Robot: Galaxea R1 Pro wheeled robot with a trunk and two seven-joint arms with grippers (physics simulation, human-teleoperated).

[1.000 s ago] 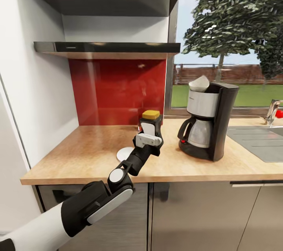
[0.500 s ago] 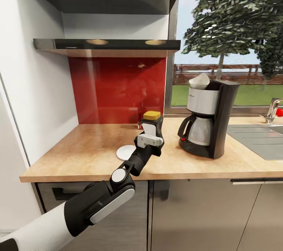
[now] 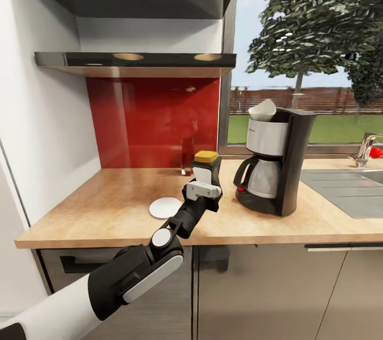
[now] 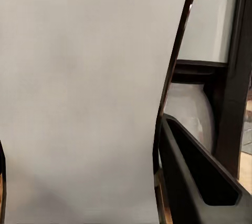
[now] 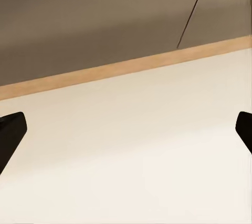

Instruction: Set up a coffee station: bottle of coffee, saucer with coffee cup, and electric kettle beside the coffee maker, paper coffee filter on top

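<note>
The bottle of coffee (image 3: 205, 168) is being clasped by the left gripper (image 3: 202, 189) above the kitchen countertop (image 3: 111, 206), between saucer (image 3: 165, 207) and coffee maker (image 3: 274, 166). The right gripper (image 5: 126, 129) is being held wide apart, empty.

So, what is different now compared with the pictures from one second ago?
Mostly the robot moved a little to the right: the kitchen slid a little, so more of the saucer shows beside the arm. The left gripper remains closed on the bottle of coffee, now a little further right above the countertop. The coffee maker and its paper filter stayed put.
</note>
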